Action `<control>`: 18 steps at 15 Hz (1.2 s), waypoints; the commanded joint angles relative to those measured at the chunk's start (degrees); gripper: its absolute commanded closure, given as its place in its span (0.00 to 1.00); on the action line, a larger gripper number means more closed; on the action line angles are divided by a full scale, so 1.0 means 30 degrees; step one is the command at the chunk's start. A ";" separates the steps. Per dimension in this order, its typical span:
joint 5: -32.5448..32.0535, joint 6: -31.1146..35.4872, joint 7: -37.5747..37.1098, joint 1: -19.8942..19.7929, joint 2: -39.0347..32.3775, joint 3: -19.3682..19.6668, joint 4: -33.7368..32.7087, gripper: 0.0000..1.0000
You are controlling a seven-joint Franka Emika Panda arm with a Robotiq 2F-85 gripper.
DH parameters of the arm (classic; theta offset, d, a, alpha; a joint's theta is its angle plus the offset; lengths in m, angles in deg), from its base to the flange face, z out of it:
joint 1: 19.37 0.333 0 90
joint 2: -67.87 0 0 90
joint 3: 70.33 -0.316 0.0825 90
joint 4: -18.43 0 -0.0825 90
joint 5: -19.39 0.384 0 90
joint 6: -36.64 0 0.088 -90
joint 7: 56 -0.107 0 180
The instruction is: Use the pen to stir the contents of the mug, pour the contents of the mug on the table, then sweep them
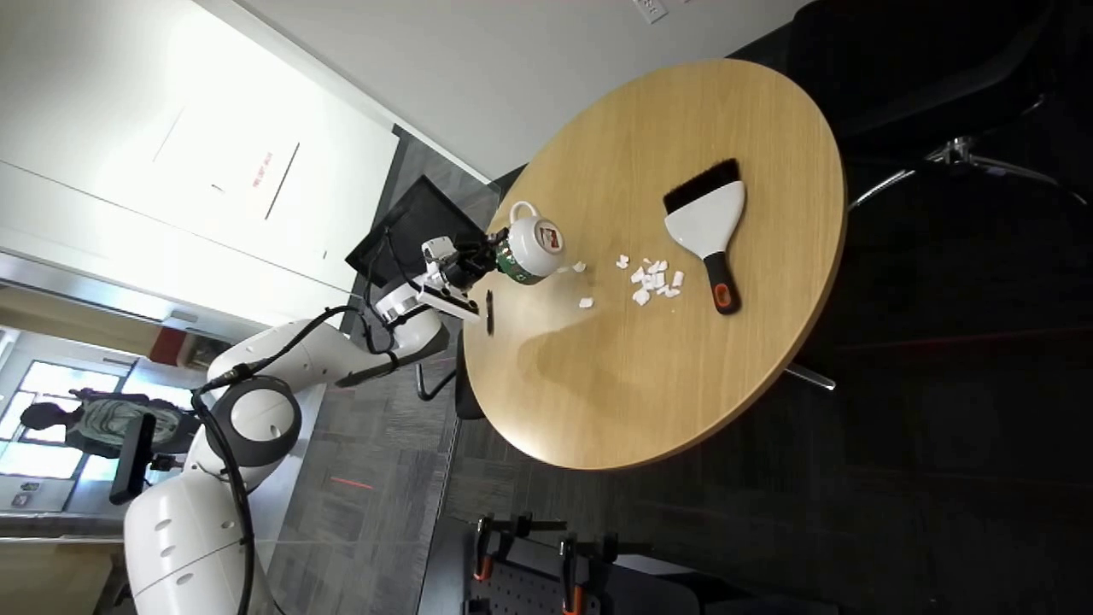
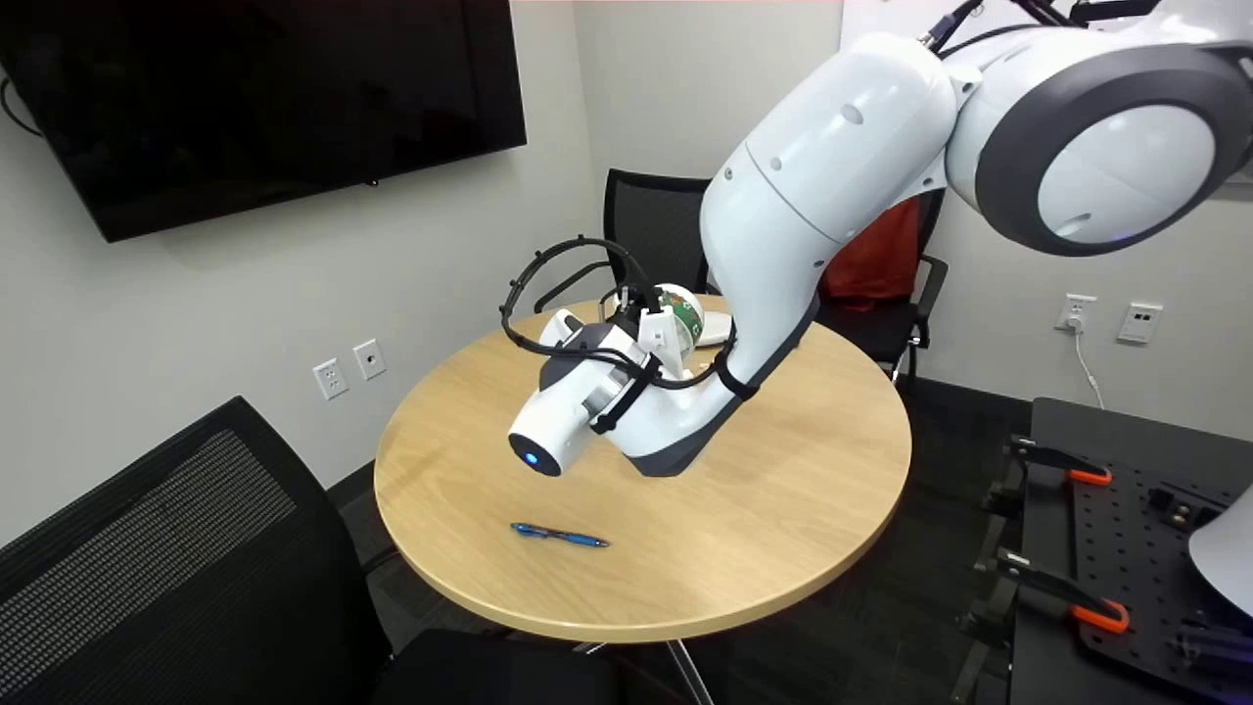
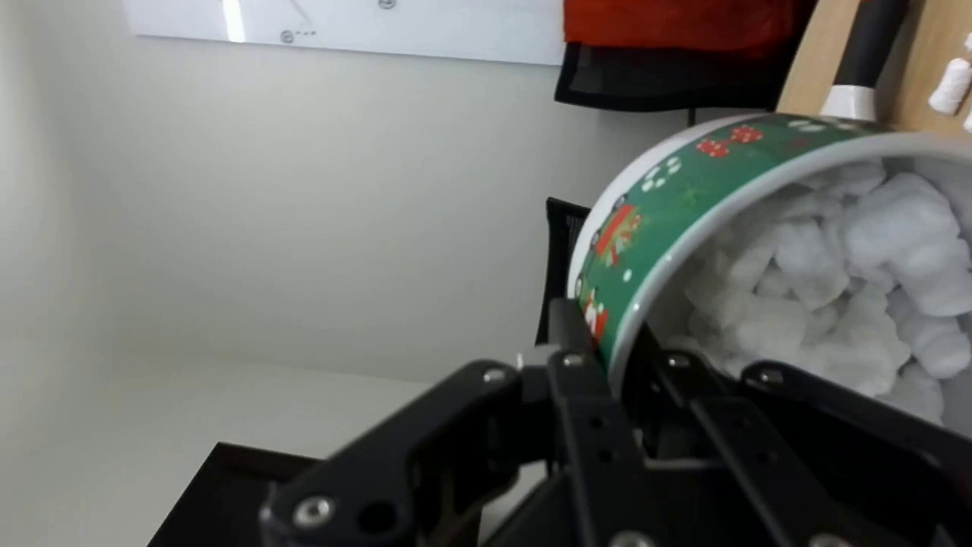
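Round light-wood table (image 1: 649, 376), white bits (image 1: 655, 281) scattered beside a brush (image 1: 707, 224), blue pen (image 2: 559, 535) near the edge

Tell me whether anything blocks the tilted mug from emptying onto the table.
Nothing visible does. The claw grips the mug by its rim, and in an exterior view nothing shows between it and the table below. Some white bits lie there; the brush lies beyond them, apart from the mug.
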 commanded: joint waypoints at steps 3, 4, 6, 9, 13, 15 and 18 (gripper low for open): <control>-0.3594 -0.2815 0.0473 -0.0116 -0.1671 -0.0408 -0.0903 0.97; -0.4066 -0.3115 0.0503 -0.0162 -0.1913 -0.0495 -0.0979 0.97; -0.4863 -0.3615 0.0570 -0.0265 -0.2309 -0.0681 -0.1110 0.97; -0.5774 -0.4155 0.0618 -0.0378 -0.2717 -0.0882 -0.1238 0.97; -0.6576 -0.4564 0.0670 -0.0620 -0.3022 -0.1207 -0.1347 0.97; -0.6713 -0.4577 0.0605 -0.0779 -0.2938 -0.1353 -0.1272 0.97; -0.6481 -0.4264 0.0408 -0.1210 -0.2472 -0.1773 -0.1071 0.97</control>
